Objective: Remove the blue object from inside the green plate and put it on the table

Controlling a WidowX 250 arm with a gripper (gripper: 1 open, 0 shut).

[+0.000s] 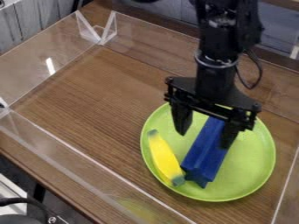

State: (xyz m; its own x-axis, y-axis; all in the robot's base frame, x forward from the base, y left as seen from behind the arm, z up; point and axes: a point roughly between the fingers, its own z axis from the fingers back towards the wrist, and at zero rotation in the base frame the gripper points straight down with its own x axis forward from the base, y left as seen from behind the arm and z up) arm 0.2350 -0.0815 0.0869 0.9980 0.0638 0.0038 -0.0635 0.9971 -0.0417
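Observation:
A dark-blue grooved block, the blue object (208,154), lies lengthwise in the lime-green plate (260,166) at the right of the wood-grain table (93,96). My black gripper (209,124) hangs straight above the block's far end with its fingers spread wide, one finger (180,120) to the block's left and the other to its right. It is open and holds nothing. The fingertips reach down to about the top of the block, and its far end is partly hidden behind them.
A yellow banana-shaped object (165,157) lies in the plate just left of the blue block. Low clear acrylic walls (47,61) border the table on the left, back and front. A clear bracket (96,28) stands at the back left corner.

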